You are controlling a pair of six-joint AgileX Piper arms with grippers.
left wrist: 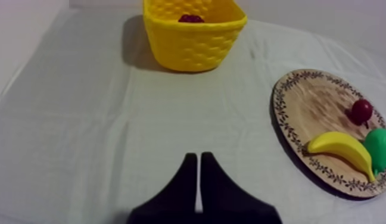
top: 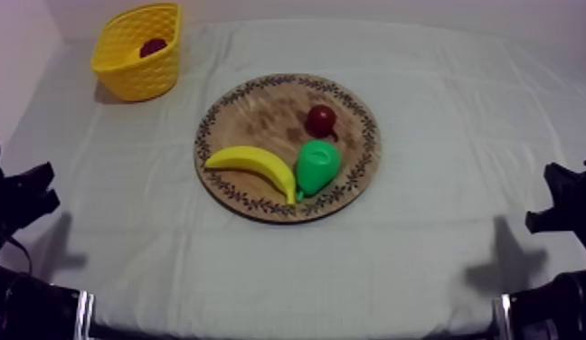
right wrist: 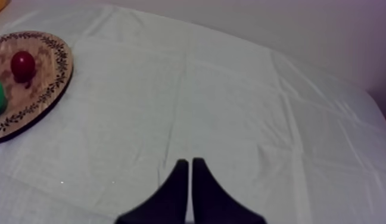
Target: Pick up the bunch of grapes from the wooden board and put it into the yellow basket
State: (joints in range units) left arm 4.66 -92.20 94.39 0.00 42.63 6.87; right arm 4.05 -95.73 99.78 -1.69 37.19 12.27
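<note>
Fingers first: my left gripper (left wrist: 198,157) has its two black fingers pressed together into a narrow wedge with nothing between them, and it hangs over bare cloth (left wrist: 112,137). My right gripper (right wrist: 190,162) is the same, fully closed on nothing, over cloth at the other side. From above, my left arm (top: 21,201) and right arm (top: 568,203) sit low at the near edges, well apart from the fruit.

Beyond them, in the middle of the cloth, lies the wooden board (top: 251,108). A banana (top: 256,165) lies along its near side, its right end just beside a green pear (top: 316,165). A small red fruit (top: 321,118) sits just behind the pear, towards the board's far side.

Farthest off, at the far left corner, stands the yellow basket (top: 143,77), well apart from the board. Inside it is a dark red lump that I take for the bunch of grapes (top: 153,47); its top peeks over the rim in my left wrist view.
</note>
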